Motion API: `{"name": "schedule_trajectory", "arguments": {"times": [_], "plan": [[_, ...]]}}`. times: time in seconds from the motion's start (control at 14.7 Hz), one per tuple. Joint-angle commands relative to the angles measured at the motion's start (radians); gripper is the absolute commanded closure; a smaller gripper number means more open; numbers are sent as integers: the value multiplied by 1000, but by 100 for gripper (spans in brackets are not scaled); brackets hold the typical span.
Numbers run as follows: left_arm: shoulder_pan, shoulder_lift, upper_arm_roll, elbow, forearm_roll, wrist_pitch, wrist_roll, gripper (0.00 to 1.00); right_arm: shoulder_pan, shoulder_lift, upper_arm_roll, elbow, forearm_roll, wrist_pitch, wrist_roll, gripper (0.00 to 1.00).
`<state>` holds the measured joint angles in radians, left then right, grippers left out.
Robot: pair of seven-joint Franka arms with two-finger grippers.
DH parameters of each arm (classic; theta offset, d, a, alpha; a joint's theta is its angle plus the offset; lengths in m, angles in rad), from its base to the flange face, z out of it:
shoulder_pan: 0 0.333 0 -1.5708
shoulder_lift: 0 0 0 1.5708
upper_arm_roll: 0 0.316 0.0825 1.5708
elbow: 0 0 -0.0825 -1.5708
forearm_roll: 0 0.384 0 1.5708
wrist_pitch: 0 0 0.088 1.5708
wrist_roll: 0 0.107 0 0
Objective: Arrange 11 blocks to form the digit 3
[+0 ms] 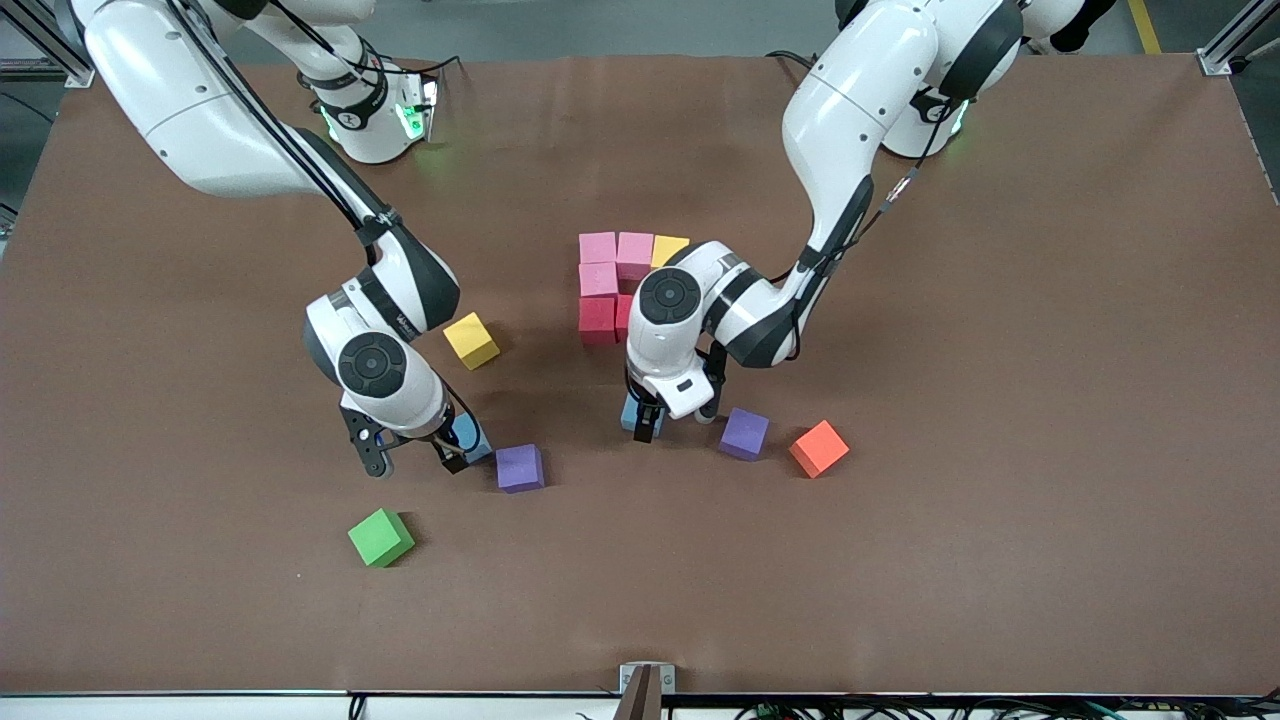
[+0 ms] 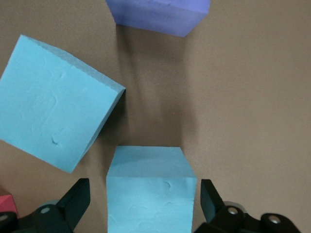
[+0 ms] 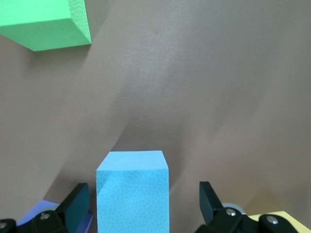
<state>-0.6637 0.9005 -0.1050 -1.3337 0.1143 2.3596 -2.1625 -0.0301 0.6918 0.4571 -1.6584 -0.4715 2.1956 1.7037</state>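
Straddling a light blue foam cube on the brown bench, the left pincer gapes beside the partly built pink, red and yellow cube cluster; the right pincer gapes around another light blue cube.

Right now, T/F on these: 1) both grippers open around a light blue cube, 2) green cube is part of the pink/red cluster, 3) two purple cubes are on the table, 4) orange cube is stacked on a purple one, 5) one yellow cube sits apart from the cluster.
1) True: the left gripper and the right gripper each stand open around a light blue cube.
2) False: the green cube lies alone, nearer the front camera than the cluster.
3) True: purple cubes.
4) False: the orange cube rests on the table beside one.
5) True: the loose yellow cube.
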Motion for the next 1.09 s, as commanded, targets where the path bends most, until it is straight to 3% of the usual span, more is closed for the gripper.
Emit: {"name": "schedule_trajectory", "arguments": {"times": [0.0,0.14,0.2,0.41,0.82,0.89,1.02], "plan": [[-10,23,8,31,18,6,1,8,47,14,-43,23,-24,16,28,0],[-8,21,8,31,18,6,1,58,47,18,-44,23,-22,30,31,0],[-8,17,8,31,18,6,-3,66,42,20,-44,23,-19,54,39,0],[-7,-6,5,31,8,-6,-23,80,32,31,-51,20,-12,105,47,0],[-7,-144,-4,-14,-38,-129,-63,81,35,38,-52,9,-6,101,51,0],[-7,-161,-11,-30,-39,-153,-65,81,35,40,-52,8,0,99,53,3],[-7,-202,-22,-96,-35,-168,-91,81,33,38,-51,8,22,98,48,18]]}}
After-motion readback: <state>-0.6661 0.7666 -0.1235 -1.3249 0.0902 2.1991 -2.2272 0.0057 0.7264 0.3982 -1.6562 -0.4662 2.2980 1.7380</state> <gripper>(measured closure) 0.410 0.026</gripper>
